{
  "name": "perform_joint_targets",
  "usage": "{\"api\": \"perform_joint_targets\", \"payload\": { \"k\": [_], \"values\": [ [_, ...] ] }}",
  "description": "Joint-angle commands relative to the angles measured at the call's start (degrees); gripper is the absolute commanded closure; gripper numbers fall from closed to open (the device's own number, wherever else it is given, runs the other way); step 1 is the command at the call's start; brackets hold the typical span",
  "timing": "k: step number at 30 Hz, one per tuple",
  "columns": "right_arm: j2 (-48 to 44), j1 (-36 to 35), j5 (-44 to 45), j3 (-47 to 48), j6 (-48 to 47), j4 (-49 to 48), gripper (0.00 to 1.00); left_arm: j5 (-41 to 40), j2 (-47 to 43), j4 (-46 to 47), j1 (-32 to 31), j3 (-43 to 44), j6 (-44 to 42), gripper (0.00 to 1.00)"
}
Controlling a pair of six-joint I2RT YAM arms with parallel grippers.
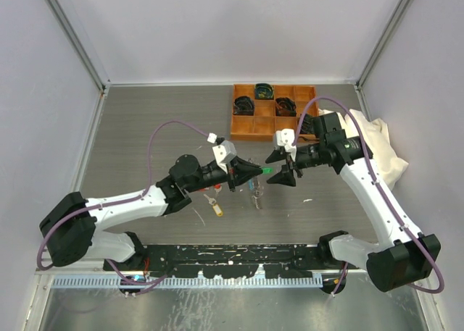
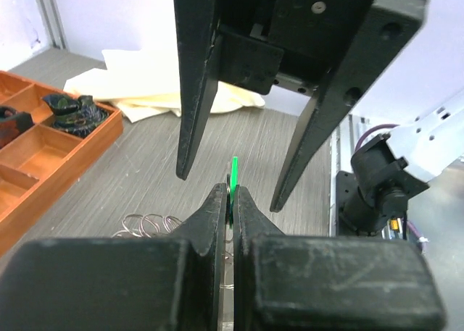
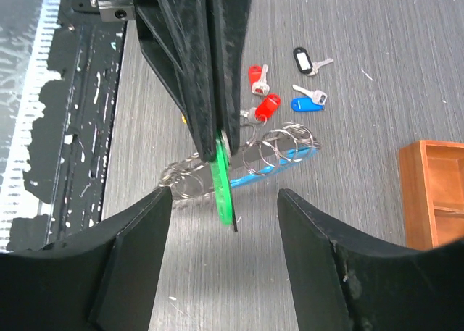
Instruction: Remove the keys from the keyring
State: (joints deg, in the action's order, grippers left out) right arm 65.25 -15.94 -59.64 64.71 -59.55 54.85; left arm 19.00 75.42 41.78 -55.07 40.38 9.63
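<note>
- left gripper (image 2: 230, 199): pressed together, pinching a green tag (image 3: 223, 187) edge-on. The tag sticks out past the tips and is held above the table (image 1: 145, 128). Its key is hidden between the pads.
- right gripper (image 1: 280, 169): spread wide, nothing in it. Its fingers (image 3: 130, 266) stand one on each side of the tag, neither touching it. The two grippers meet nose to nose at mid-table.
- keyring (image 3: 281, 144): lies flat on the table just under the held tag. Silvery coils, light-blue segment along one side. Whether the green tag is linked to the coil, cannot tell; the left gripper covers that spot.
- keys lying beyond the keyring in the right wrist view: red tag (image 3: 256, 77), black tag (image 3: 302, 59), blue tag (image 3: 306, 104), all apart from the coil. A second red tag (image 3: 268, 107) lies at the coil's edge; on or off it, cannot tell.
- orange tray (image 1: 250, 132) at the far side of the table, black items in some cells. White cloth (image 1: 377, 146) just beside it on the right.
</note>
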Motion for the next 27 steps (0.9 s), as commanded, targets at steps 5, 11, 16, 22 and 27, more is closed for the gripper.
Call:
{"api": "perform_joint_targets", "payload": {
  "k": [5,11,16,22,27],
  "values": [
    [-0.6,2.4,-12.3,0.6,1.2,-0.3,0.39,-0.1,-4.7,18.7,1.0,-2.6,7.0,1.00],
    [-0.4,3.0,-15.2,0.6,1.7,-0.2,0.41,1.4,-3.1,22.5,2.0,-3.1,10.1,1.00],
    [-0.5,3.4,-17.3,0.7,2.6,-0.3,0.42,2.1,-3.2,21.9,2.2,-2.8,10.4,1.00],
    [-0.5,4.7,-18.7,1.2,4.3,-0.8,0.46,2.7,-3.1,20.7,2.2,-2.8,10.3,1.00],
    [-0.6,5.6,-19.5,0.8,8.3,-3.7,0.48,3.4,-3.1,20.3,2.2,-2.7,10.4,1.00]
  ]
}}
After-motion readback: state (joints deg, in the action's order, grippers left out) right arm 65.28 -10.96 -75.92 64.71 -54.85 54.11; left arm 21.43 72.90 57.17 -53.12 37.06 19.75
